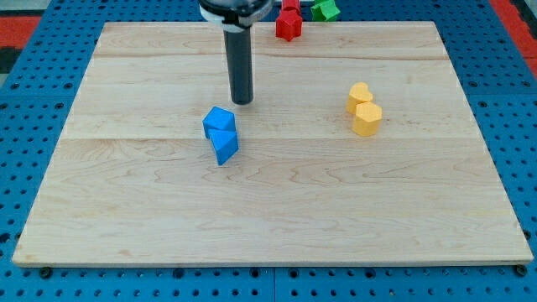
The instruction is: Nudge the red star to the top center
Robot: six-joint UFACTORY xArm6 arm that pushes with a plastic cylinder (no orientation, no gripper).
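Note:
The red star [288, 26] sits at the view's top edge of the wooden board [126, 193], a little right of centre. Another red block [290, 4] shows just above it, cut off by the frame. My tip [242, 101] is on the board below and to the left of the red star, well apart from it. My tip is just above and right of two touching blue blocks, an upper one [219, 122] and a lower one [224, 145].
A green block [325, 9] lies at the top edge, right of the red star. Two touching yellow blocks sit right of centre, an upper one [359, 96] and a lower one [367, 118]. A blue pegboard [33, 101] surrounds the board.

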